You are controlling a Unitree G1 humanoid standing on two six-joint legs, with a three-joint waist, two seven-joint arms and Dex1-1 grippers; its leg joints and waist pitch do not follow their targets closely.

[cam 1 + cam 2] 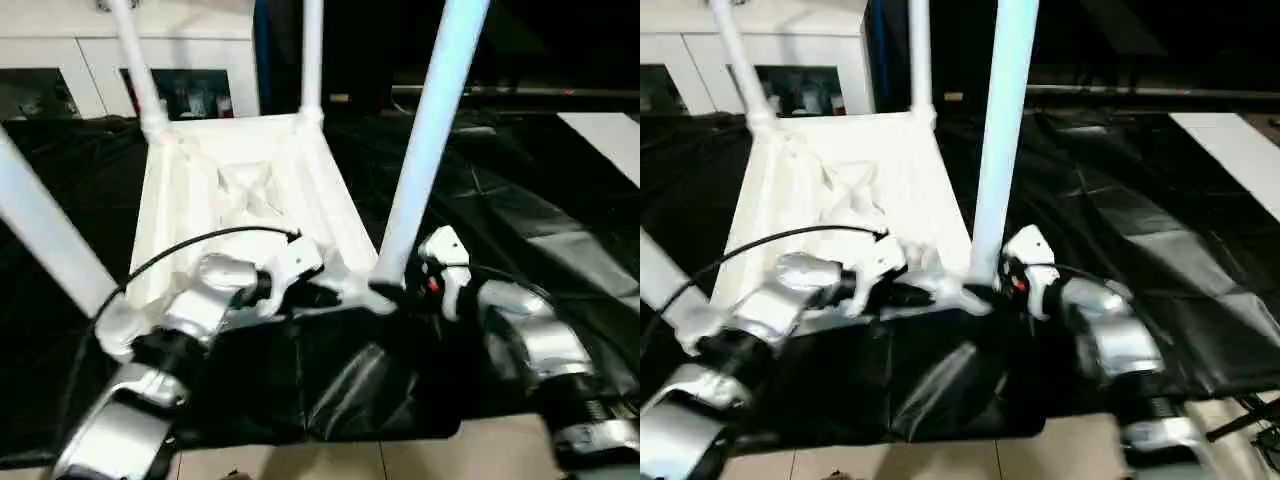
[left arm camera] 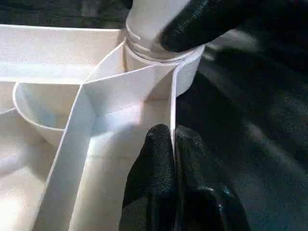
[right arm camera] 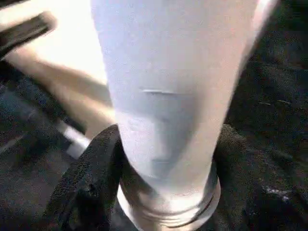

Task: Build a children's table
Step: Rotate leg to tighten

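While the white plastic rectangular tabletop [image 1: 240, 200] lay upside down on the black cloth-covered work table [image 1: 560, 220], ribbed underside up, four long white tubular legs were seen rising from its rounded corner sockets. Two legs stood at the far corners, the far-left leg [image 1: 135, 65] and the far-right leg [image 1: 312, 55]. The near-left leg [image 1: 45, 235] leaned out toward the left edge of the work table. The near-right leg [image 1: 435, 130] was seated in its socket at the near-right corner, tilted slightly. The left gripper [image 2: 174, 159] was pressed together on the thin side wall of the tabletop just beside that socket, one black finger on each face of the wall. The right gripper [image 3: 166, 178] was set around the flared base of the near-right leg, its black fingers [image 3: 89, 178] lying against the tube on both sides just above the ringed collar. A black cable [image 1: 200, 240] was arched over the ribbed underside toward the left wrist. White cabinets [image 1: 60, 60] were visible beyond the far edge of the work table.
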